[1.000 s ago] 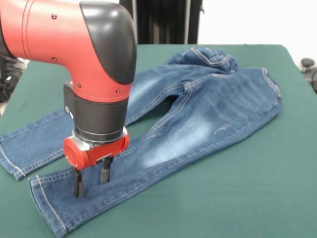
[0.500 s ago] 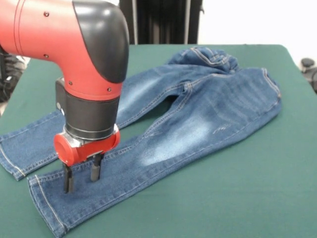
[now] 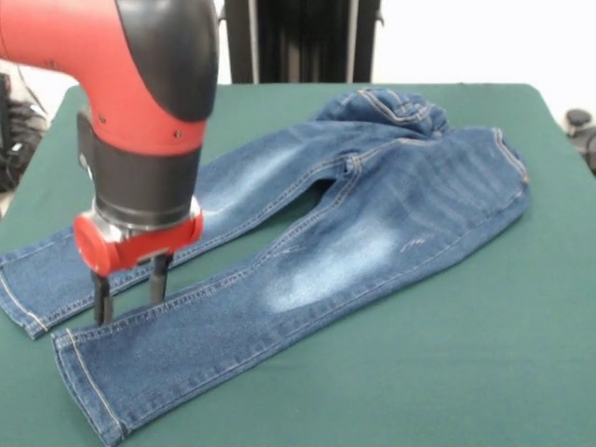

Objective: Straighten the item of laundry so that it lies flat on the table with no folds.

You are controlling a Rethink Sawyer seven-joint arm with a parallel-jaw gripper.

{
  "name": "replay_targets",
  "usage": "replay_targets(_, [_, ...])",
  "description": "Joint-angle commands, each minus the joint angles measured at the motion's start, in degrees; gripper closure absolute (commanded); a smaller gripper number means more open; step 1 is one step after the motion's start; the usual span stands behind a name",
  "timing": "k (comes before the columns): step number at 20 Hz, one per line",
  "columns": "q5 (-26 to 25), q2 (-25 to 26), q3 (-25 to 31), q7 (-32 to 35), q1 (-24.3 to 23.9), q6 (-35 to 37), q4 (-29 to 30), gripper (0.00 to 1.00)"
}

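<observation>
The blue denim jeans [image 3: 354,223] lie spread on the dark green table [image 3: 484,372], waist at the far right, both legs running toward the near left. The waistband [image 3: 396,107] at the back is bunched and folded over. The near leg ends in a cuff [image 3: 79,386] at the lower left; the other leg's cuff [image 3: 19,293] lies at the left edge. My gripper [image 3: 130,293] hangs from the red and black arm over the near leg's upper edge, close to the gap between the legs. Its fingers [image 3: 101,303] are apart and hold nothing.
Dark stands and cables [image 3: 298,42] rise behind the table's far edge. A dark object [image 3: 582,126] sits off the table at the right. Bare green felt stretches across the front and right of the jeans.
The arm has moved to the left and lifted slightly, so the gripper went from resting on the near leg to its upper edge. The jeans have not visibly shifted.
</observation>
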Motion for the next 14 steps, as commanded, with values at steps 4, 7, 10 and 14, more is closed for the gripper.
replay_targets(4, [8.8, -13.2, 9.4, -0.8, -0.8, 9.5, 15.0, 0.00])
replay_targets(7, [11.8, -14.4, 9.2, 3.8, -0.9, 9.4, 15.9, 0.00])
replay_targets(10, [13.2, -15.5, 8.4, 5.5, -0.5, 8.5, 16.5, 0.00])
replay_targets(14, [13.9, -16.0, 5.1, 9.0, 1.3, 8.9, 16.5, 0.00])
